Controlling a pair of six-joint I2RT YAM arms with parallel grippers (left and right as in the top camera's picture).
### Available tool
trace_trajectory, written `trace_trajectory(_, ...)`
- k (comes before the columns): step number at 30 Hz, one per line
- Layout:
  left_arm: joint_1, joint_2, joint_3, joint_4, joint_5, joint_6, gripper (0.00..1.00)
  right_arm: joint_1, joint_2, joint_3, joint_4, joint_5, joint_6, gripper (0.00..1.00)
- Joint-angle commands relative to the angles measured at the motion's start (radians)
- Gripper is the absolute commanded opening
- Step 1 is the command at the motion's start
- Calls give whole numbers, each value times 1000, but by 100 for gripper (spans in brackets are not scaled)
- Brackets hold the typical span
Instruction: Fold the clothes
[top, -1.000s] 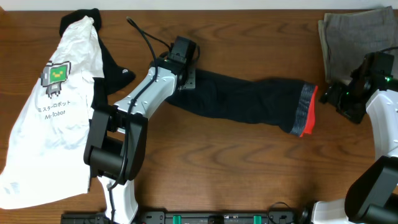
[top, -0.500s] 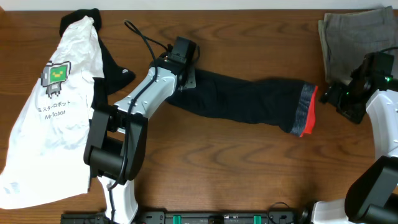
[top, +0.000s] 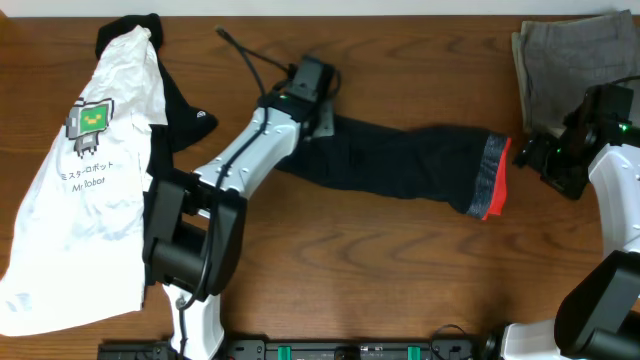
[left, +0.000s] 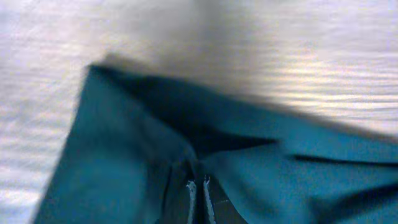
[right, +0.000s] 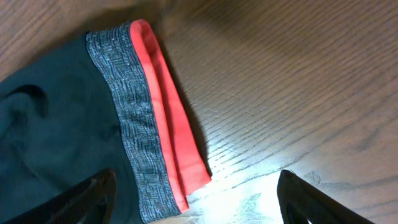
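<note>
Fully closed, the left gripper (top: 322, 112) pinches the leg end of the black trousers (top: 400, 165). In the left wrist view its fingertips (left: 191, 199) meet with a fold of dark cloth caught between them. The trousers lie lengthwise across the middle of the desk (top: 400, 270), nearer its back edge, with the leg end toward the left and the waistband (top: 491, 180) toward the right. The waistband is grey marl edged in coral red and lies flat on the wood.

The right gripper (top: 535, 152) sits just beside the waistband, toward the right edge, jaws wide apart and holding nothing. The right wrist view shows the waistband end and bare desk between its fingers (right: 93, 190).

At the left edge, a white T-shirt (top: 70, 230) bears a green pixel-robot print (top: 90, 120), a line of Japanese characters too small to read with certainty, and the words "Mr.Robot". A black garment (top: 185, 115) lies partly under it. Folded grey-olive trousers (top: 560, 60) occupy the back right corner.
</note>
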Motion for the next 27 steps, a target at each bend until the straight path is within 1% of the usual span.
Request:
trace_trajectory(1,-53,6,32,25,45,-9,6,10,-18,14,-2,2,-16,80)
trace_trajectory(4,-95,6,32,44,50,-9,7,10,-18,14,-2,2,-16,80)
trace_trajectory(5,-109,6,32,47,50,-9,17,10,-18,14,-3,2,-16,81)
trace_trajectory(6,-119,6,32,49,49,-8,45,10,-18,14,-5,2,-16,80)
trace_trajectory(7,-129,6,32,50,44,-4,69,10,-18,14,-6,2,-16,81)
trace_trajectory(8,-135,6,32,50,34,1,82,10,-18,14,-10,2,-16,80)
trace_trajectory(9,-139,6,32,50,23,6,93,10,-18,14,-14,2,-16,80)
trace_trajectory(10,-140,6,32,50,15,15,98,10,-18,14,-18,2,-16,80)
trace_trajectory(18,-109,-10,32,18,16,29,98,10,-18,14,-66,2,-16,80)
trace_trajectory(22,-86,-50,32,-21,16,71,98,10,-18,12,-87,3,-16,81)
trace_trajectory(25,-58,-92,32,-52,16,74,98,10,-18,-8,-72,3,-17,81)
trace_trajectory(27,-35,-120,32,-76,16,82,98,11,-18,-37,-35,-13,-50,80)
